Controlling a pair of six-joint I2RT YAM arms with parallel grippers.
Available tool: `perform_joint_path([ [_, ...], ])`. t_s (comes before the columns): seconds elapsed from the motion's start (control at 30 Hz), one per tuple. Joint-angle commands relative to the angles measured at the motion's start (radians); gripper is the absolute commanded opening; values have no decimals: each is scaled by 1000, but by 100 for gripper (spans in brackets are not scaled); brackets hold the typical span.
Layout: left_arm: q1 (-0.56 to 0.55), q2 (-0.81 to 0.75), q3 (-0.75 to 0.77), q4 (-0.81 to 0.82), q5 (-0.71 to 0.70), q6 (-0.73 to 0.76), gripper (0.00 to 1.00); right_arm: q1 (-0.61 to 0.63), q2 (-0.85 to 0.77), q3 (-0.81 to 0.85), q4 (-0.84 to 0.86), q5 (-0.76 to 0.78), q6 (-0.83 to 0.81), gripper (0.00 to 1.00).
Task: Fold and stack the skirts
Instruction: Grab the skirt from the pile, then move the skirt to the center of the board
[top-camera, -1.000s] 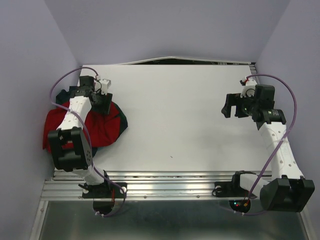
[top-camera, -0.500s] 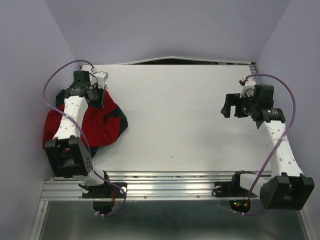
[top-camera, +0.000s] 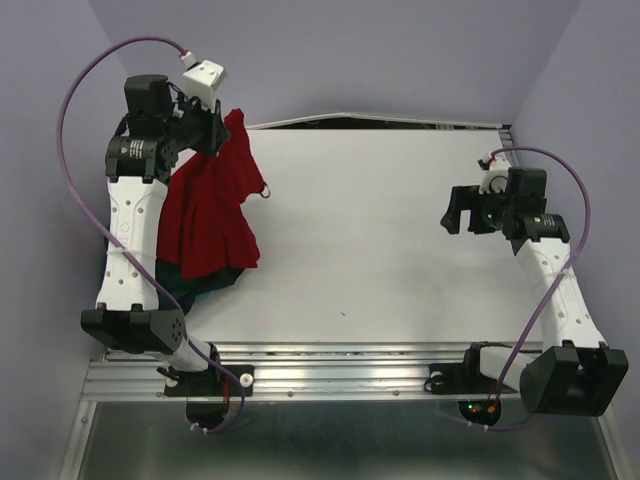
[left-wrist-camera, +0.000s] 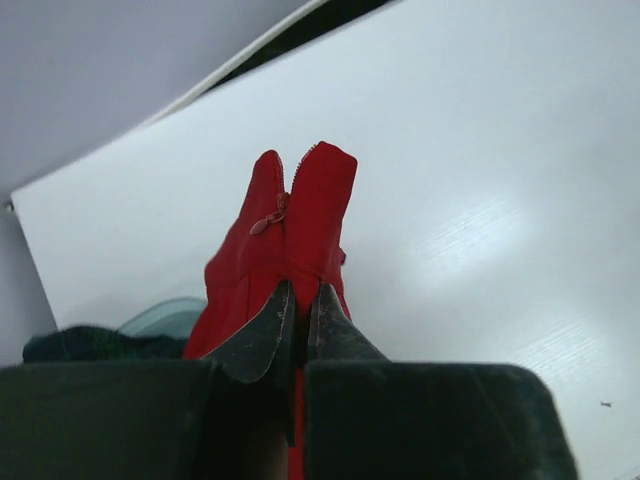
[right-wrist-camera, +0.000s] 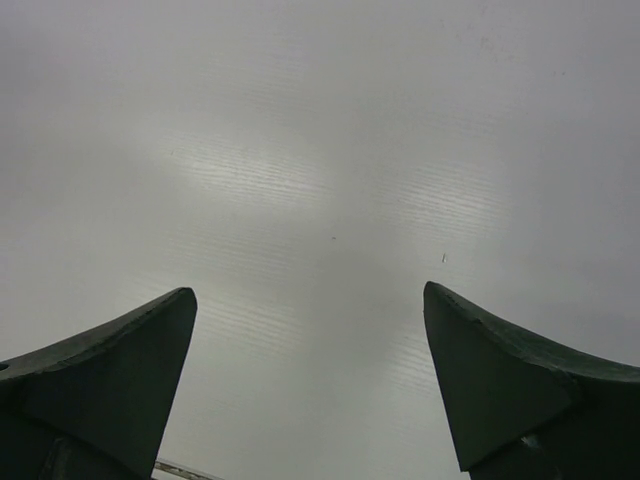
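Note:
The bright red skirt (top-camera: 212, 215) hangs from my left gripper (top-camera: 216, 133), which is raised high over the table's back left corner. In the left wrist view the gripper (left-wrist-camera: 300, 293) is shut on the red skirt (left-wrist-camera: 295, 215) near its zipper. The skirt's lower part drapes down onto the dark plaid skirt (top-camera: 208, 284), which lies on the table at the left and shows only as a dark edge; a bit of the plaid skirt (left-wrist-camera: 85, 343) also shows below the wrist. My right gripper (top-camera: 459, 215) hovers open at the right side of the table, and the right wrist view shows nothing between its jaws (right-wrist-camera: 310, 300).
The white table (top-camera: 400, 220) is walled in by lilac panels on three sides. A dark gap (top-camera: 370, 122) runs along its back edge. A metal rail (top-camera: 350, 365) with both arm bases runs along the near edge.
My left gripper has shut on the red skirt and lifted it up and back off the plaid skirt, so it now hangs. The right arm has not moved.

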Motion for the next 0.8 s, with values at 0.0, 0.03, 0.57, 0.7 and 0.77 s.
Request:
perform_joint_path([
  [0.0,-69,85,218,1,130,-28,0,-12,3,69,7,-17,23,100],
  [0.03,-79,101,252,-1,149,-28,0,-12,3,73,10,-17,27,100],
  [0.57,-255,204,264,373,701,-116,0,-41,22,44,58,-253,21,100],
  [0.7,-292,219,254,537,756,-232,0,-41,32,24,79,-353,33,100],
  [0.77,-301,238,242,563,813,-245,0,-41,48,24,99,-373,59,100],
])
